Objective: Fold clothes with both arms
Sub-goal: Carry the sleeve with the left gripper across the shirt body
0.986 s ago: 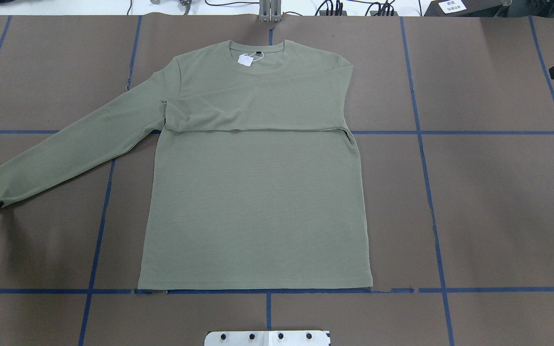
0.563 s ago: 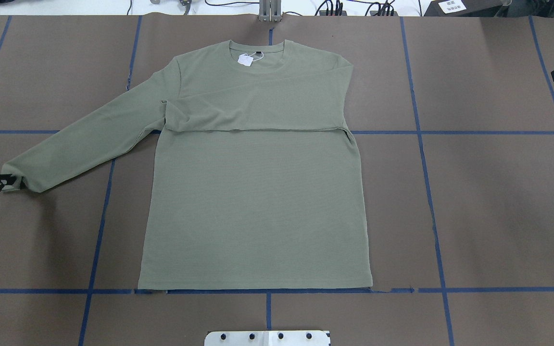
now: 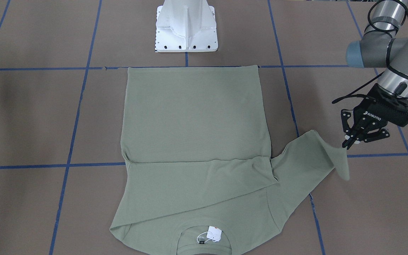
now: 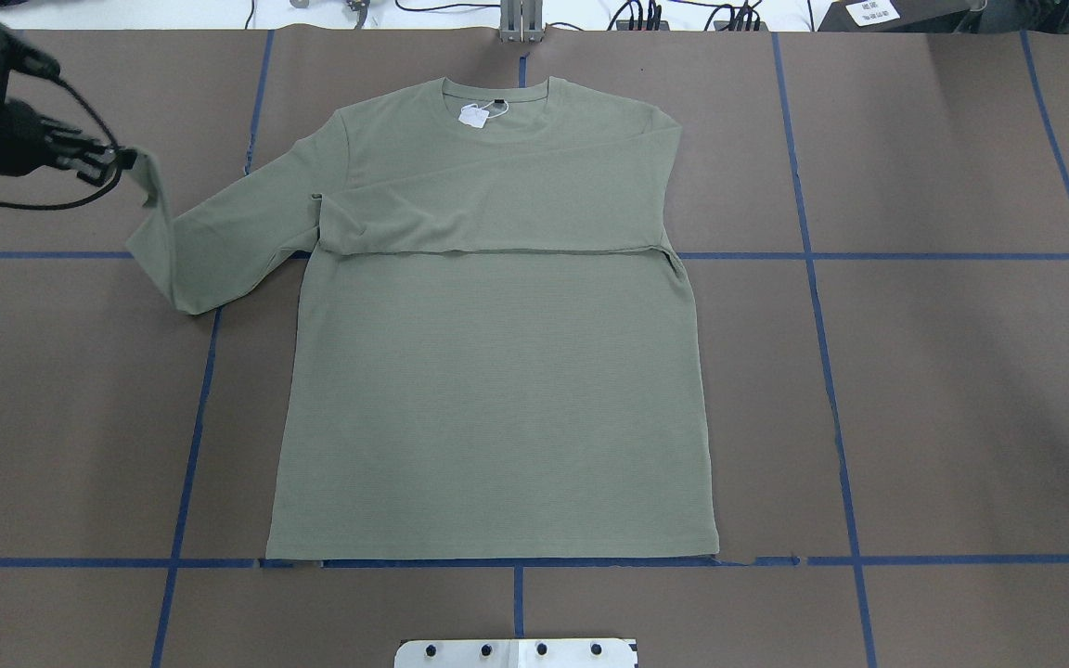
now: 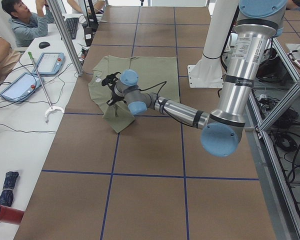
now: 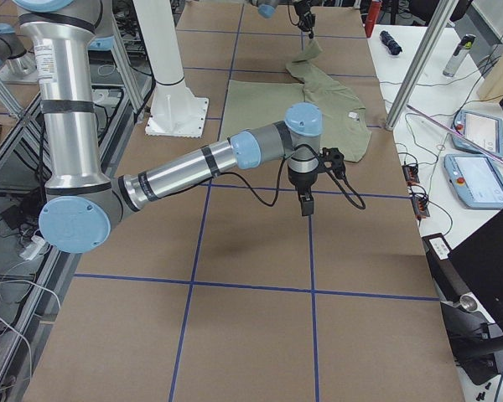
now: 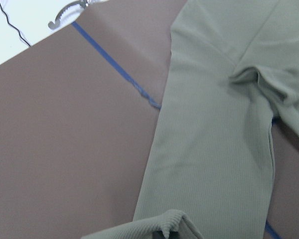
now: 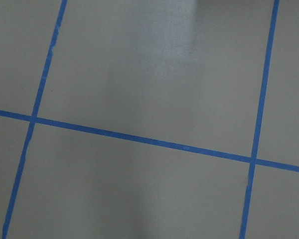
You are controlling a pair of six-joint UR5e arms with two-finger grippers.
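Front view: shirt flat in table middle, neck away from robot. left gripper pinches cuff, sleeve raised. Sleeve's length points from gripper to shirt middle; left arm nearer.

Overhead: other sleeve folded across shirt front; only one gripper shows.

Right side view: right gripper hangs over bare table, well apart from shirt; spread or pressed together, cannot tell.

Left wrist view: cuff edge up close.
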